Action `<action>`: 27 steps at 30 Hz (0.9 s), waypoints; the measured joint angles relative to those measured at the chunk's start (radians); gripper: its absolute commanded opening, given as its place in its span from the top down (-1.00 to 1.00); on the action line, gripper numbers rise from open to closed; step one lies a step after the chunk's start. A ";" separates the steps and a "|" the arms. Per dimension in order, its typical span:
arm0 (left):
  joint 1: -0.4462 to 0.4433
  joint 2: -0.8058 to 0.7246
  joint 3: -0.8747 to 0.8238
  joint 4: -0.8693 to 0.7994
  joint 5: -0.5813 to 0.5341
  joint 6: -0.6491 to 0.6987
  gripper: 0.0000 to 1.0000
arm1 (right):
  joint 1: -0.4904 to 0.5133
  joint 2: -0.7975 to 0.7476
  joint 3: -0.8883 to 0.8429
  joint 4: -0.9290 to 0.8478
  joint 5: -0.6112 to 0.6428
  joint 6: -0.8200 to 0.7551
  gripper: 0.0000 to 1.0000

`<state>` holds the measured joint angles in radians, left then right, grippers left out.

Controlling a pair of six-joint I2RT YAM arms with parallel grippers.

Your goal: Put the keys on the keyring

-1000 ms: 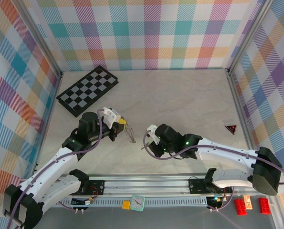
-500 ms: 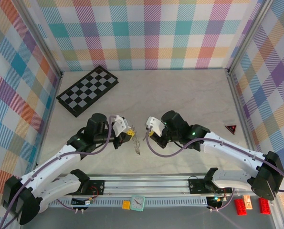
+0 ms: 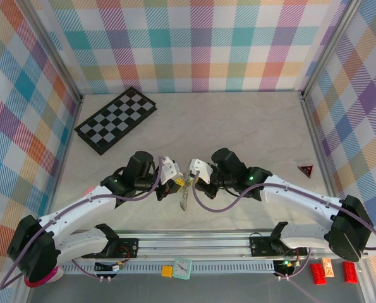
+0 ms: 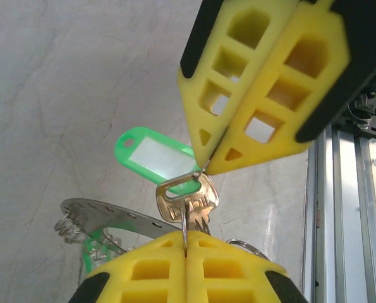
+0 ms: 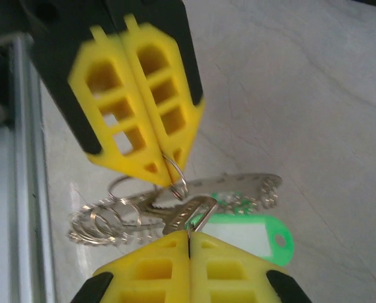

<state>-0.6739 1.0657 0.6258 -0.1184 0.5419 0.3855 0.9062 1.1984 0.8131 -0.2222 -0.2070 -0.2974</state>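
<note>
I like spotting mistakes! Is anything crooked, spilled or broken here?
Nothing looks spilled or broken. The chessboard lies crooked at the far left. A little clock and some red bricks sit on the near side of the front rail, which seems an odd spot for them.

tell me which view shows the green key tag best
Left wrist: the green tag shows nearly whole, its hole and white label clear. Right wrist shows it partly cut off by a yellow finger. From the top it is too small to make out.
</note>
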 measured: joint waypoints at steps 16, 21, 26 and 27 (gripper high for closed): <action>0.000 -0.001 0.000 0.044 -0.001 -0.018 1.00 | 0.000 -0.019 -0.067 0.131 -0.055 0.121 1.00; -0.003 -0.010 0.000 0.043 -0.004 -0.016 1.00 | -0.005 -0.020 -0.067 0.077 -0.024 0.099 1.00; -0.031 -0.013 0.000 0.042 -0.028 0.010 1.00 | -0.011 -0.033 -0.066 0.043 -0.019 0.074 1.00; -0.040 -0.014 0.000 0.042 -0.037 0.020 1.00 | -0.011 -0.036 -0.064 0.037 -0.022 0.071 1.00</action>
<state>-0.7139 1.0512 0.6254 -0.0769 0.5045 0.4053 0.8955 1.1625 0.7494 -0.1852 -0.2287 -0.2264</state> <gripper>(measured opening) 0.045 0.059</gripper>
